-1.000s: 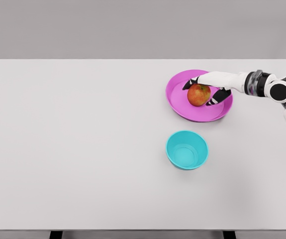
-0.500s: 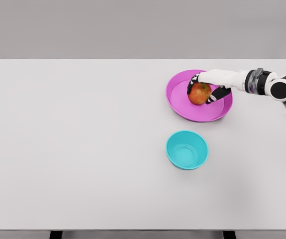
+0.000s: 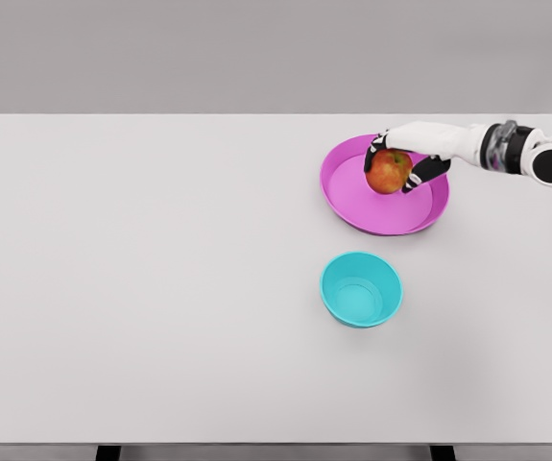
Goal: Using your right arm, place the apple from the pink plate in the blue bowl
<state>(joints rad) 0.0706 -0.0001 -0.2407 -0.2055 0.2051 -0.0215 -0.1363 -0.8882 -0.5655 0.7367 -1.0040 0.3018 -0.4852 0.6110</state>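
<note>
A red and yellow apple (image 3: pixel 388 173) is held just above the pink plate (image 3: pixel 362 206) at the table's right rear. My right hand (image 3: pixel 396 165) comes in from the right edge and its fingers are curled around the apple, dark fingertips showing on both sides of it. The blue bowl (image 3: pixel 361 289) stands empty in front of the plate, nearer to me, with a gap of table between them. My left arm does not show in the head view.
The white table (image 3: pixel 160 279) stretches wide to the left and front of the bowl. Its far edge runs just behind the plate, with a grey wall beyond.
The right hand's fingers closed around the apple, then lifted it slightly up and back off the plate. Plate and bowl stayed put.
</note>
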